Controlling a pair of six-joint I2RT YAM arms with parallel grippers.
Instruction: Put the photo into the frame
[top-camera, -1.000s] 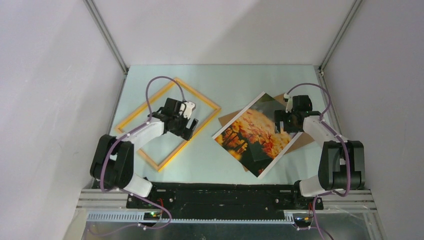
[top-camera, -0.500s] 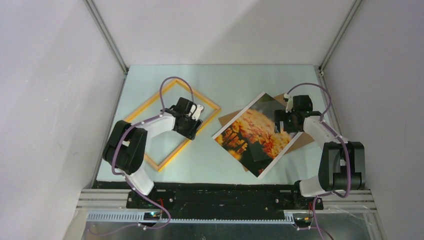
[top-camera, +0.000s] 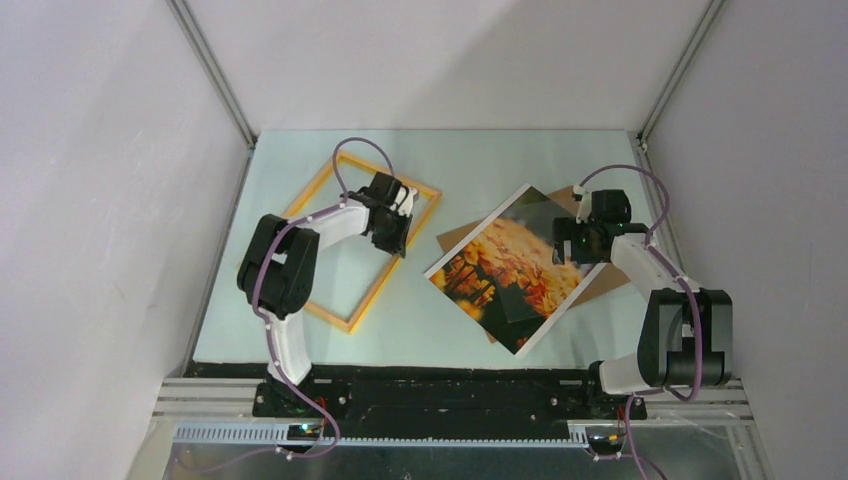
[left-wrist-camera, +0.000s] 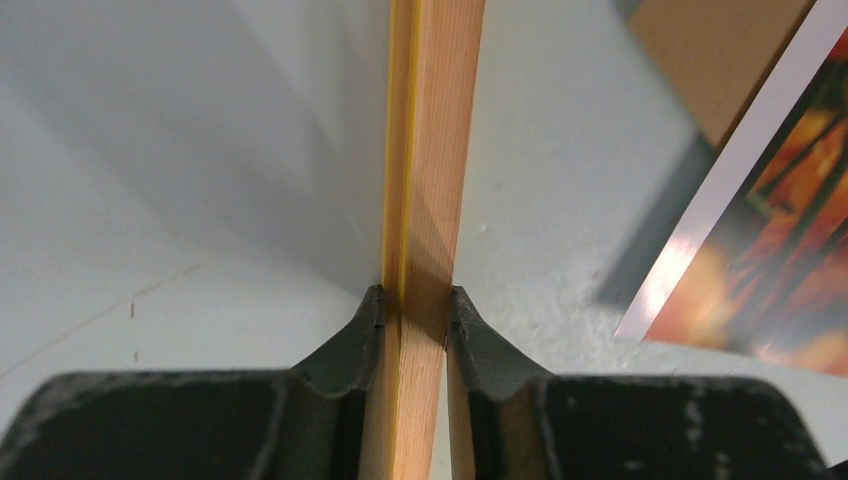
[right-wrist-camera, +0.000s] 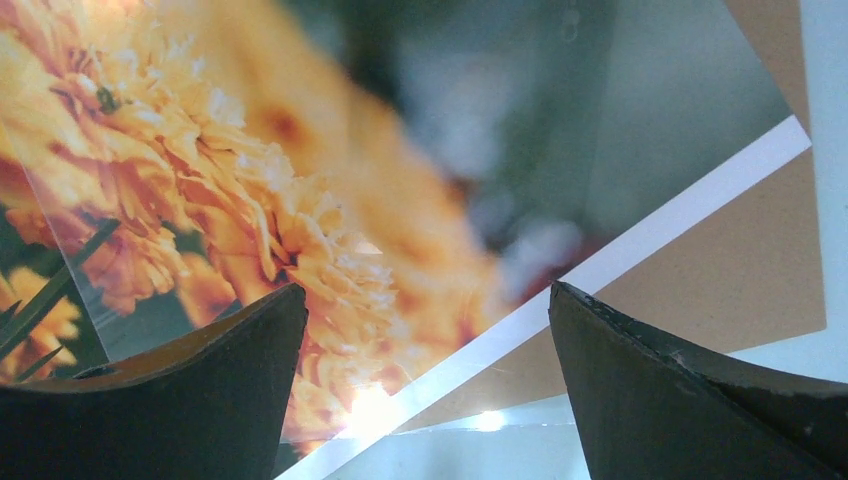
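Left of the photo (top-camera: 505, 272), the frame (top-camera: 373, 295) sits on the counter (top-camera: 430, 325). Left gripper (left-wrist-camera: 415, 305): jaws clamped on the rail facing the photo. Right gripper (right-wrist-camera: 428, 335): jaws wide apart over the photo's right edge, brown board (top-camera: 612, 282) underneath.

wooden frame (left-wrist-camera: 432, 150) with fine grain showing, shiny smooth paper photo (right-wrist-camera: 250, 200), dull brown cardboard sheet (right-wrist-camera: 730, 270), smooth pale table top (left-wrist-camera: 150, 180)
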